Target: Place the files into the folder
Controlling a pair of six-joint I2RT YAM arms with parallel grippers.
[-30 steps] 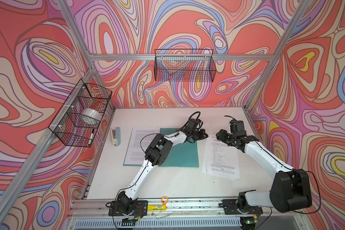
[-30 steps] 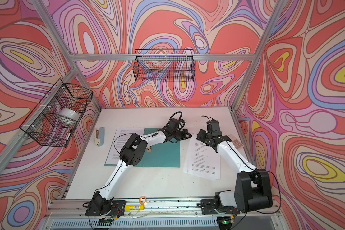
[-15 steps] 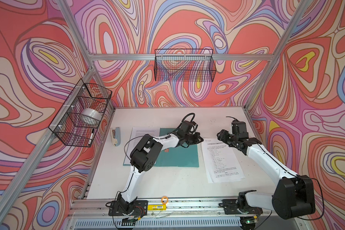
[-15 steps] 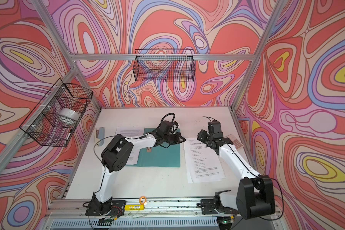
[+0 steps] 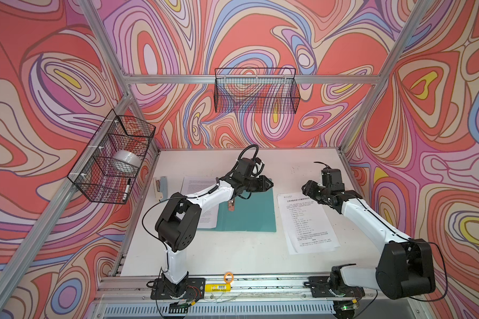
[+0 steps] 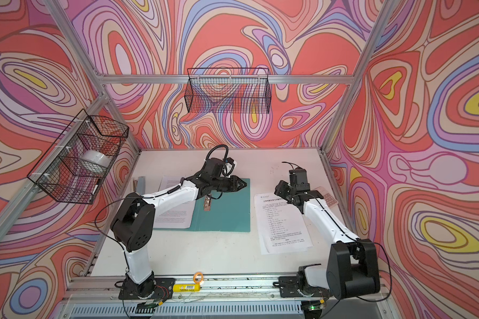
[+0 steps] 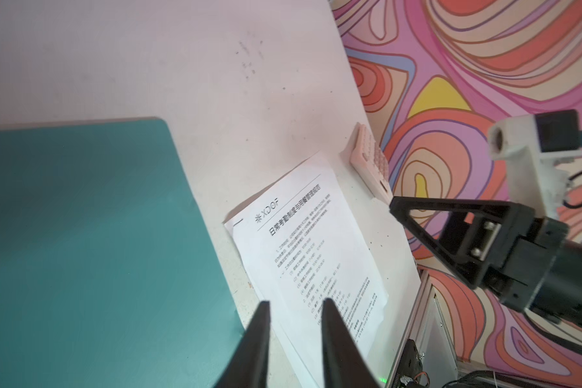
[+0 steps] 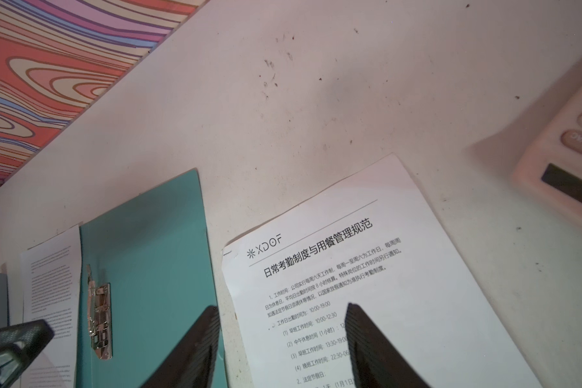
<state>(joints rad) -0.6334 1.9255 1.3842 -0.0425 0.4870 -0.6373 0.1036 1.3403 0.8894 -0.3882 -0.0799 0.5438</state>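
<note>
Beneath the left arm (image 5: 205, 196), a sheet (image 5: 197, 182) lies half-hidden.

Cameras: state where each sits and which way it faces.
Top views: high in front, facing down at the table; left arm and right arm show.
Left wrist: on left arm, facing over folder toward sheet; left fingers show.
Right wrist: on right arm, facing down at sheet; right fingers show.
Shared by wrist views: folder, sheet.

Swirl-patterned walls (image 5: 260, 33), white table (image 5: 233, 254), possibly daylit

Flat open teal folder (image 5: 249, 212); dense file (image 5: 198, 183) left, headed file (image 5: 307, 221) right.
</note>
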